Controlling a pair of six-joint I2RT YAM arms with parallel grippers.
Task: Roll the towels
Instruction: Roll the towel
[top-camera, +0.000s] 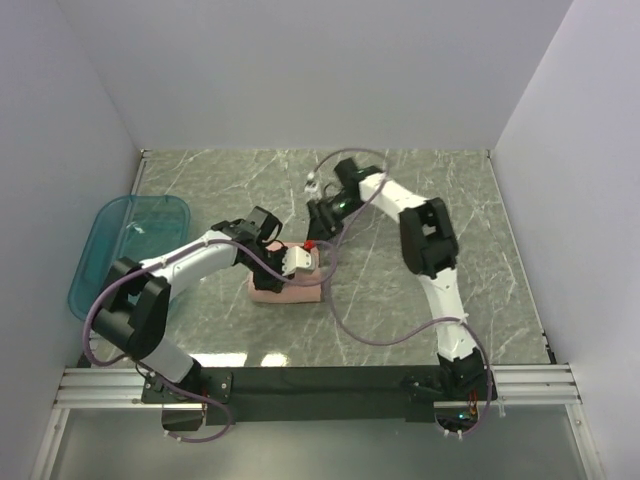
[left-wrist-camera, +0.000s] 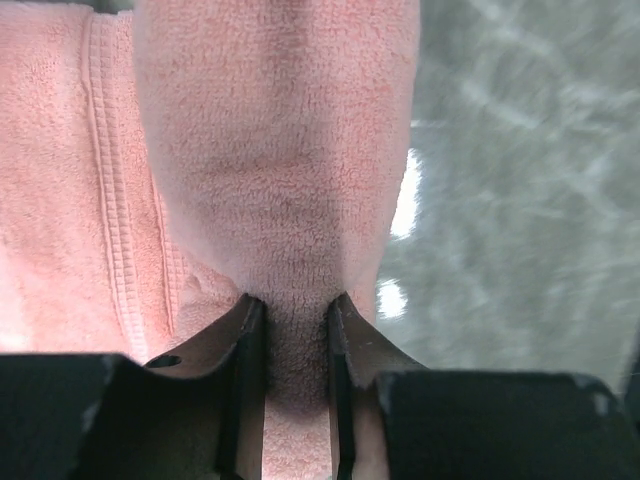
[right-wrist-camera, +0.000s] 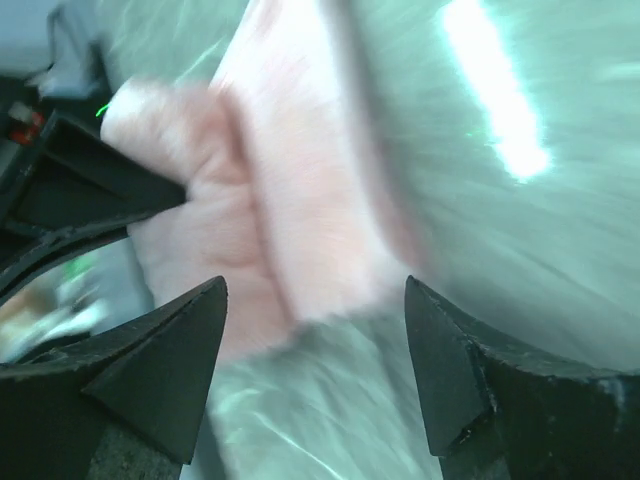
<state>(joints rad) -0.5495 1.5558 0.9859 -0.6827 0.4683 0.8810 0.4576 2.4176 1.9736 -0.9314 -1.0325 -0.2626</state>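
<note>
Marble-patterned table (top-camera: 220, 180), with a teal tray (top-camera: 130, 250) at its left edge, well apart from the work. The pink towel (top-camera: 290, 288) lies near the table's middle as a thick, partly rolled wad. Left gripper (left-wrist-camera: 295, 310): jaws pinched narrowly on a raised fold of the towel. Right gripper (right-wrist-camera: 315, 300): jaws spread wide, holding nothing, just above the towel's far side; this view is blurred. Judged risks: the narrow pinch slips off the soft terry, or pulling one-handed lets the roll spring loose
</note>
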